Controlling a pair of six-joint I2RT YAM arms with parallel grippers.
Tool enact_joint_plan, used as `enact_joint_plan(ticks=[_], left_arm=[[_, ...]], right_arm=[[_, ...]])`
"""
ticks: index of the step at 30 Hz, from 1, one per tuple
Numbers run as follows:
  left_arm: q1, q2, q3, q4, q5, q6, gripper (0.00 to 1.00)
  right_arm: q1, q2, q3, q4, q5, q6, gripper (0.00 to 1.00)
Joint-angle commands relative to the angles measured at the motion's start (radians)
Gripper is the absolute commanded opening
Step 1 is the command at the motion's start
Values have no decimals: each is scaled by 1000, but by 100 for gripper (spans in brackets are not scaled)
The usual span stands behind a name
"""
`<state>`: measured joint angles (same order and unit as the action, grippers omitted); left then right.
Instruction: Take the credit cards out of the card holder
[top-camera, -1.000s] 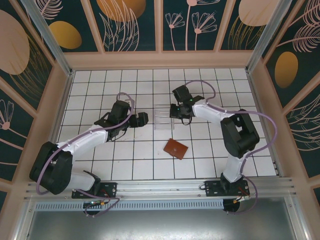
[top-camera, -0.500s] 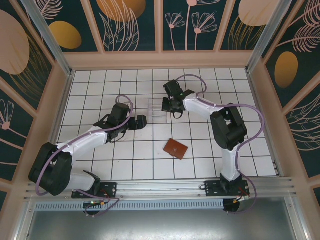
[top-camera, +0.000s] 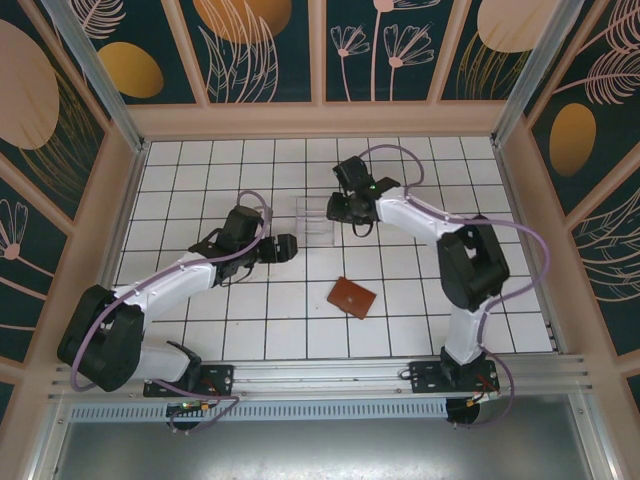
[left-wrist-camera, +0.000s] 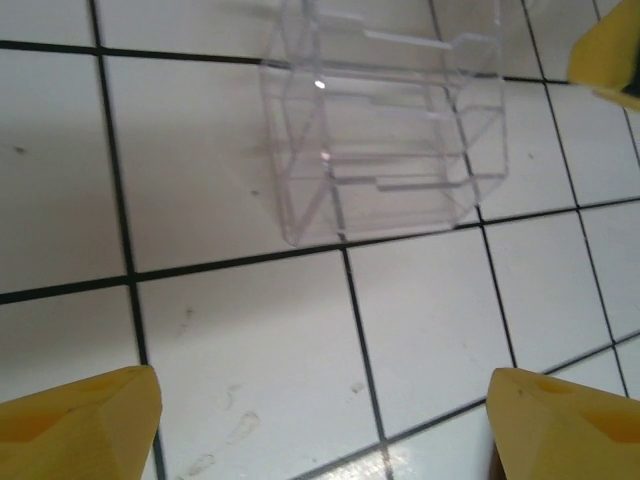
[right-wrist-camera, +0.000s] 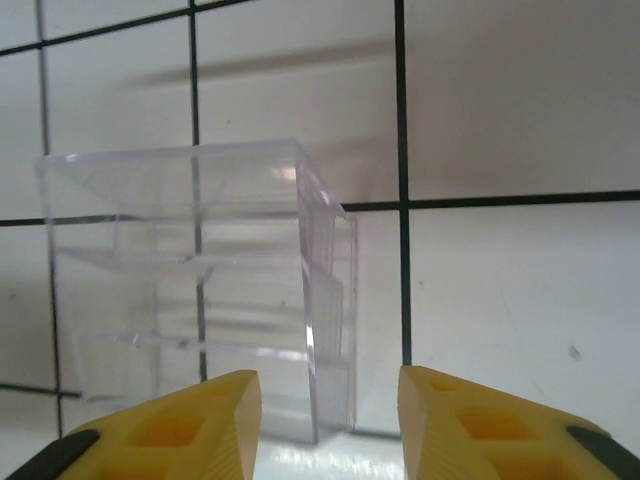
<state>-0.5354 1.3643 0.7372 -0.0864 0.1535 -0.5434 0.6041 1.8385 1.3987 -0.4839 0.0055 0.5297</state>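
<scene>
The card holder (top-camera: 352, 297), a flat reddish-brown wallet, lies folded on the tiles near the middle, apart from both grippers. The credit cards are out of view. My right gripper (top-camera: 338, 210) (right-wrist-camera: 330, 420) is open at the right end of a clear plastic tray (top-camera: 314, 220) (right-wrist-camera: 200, 290). The tray's end wall stands between its yellow fingers (right-wrist-camera: 180, 425) without touching them. My left gripper (top-camera: 289, 248) (left-wrist-camera: 325, 430) is wide open over bare tile, just near-left of the tray (left-wrist-camera: 385, 120), with nothing between its fingers.
The tiled floor is boxed in by raised wooden walls (top-camera: 320, 120) at the back and sides. A yellow finger of the right gripper (left-wrist-camera: 610, 50) shows beyond the tray in the left wrist view. Both arm bases sit on the rail (top-camera: 320, 380) at the near edge.
The right gripper moved left and away from the bases, the clear tray shifting with it, then its jaws opened. The left gripper edged slightly toward the bases and narrowed a little.
</scene>
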Motion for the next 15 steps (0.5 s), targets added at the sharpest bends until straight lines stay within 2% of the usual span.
enact_joint_plan(ticks=[1, 6, 15], left_arm=[[-33, 26, 42, -27, 58, 4, 81], [-94, 97, 90, -13, 129, -22, 78], [-183, 255, 165, 32, 210, -45, 75]], right_arm=[[-3, -151, -101, -62, 28, 22, 47], [1, -315, -314, -67, 0, 114, 57], [47, -474, -613, -24, -118, 252, 60]])
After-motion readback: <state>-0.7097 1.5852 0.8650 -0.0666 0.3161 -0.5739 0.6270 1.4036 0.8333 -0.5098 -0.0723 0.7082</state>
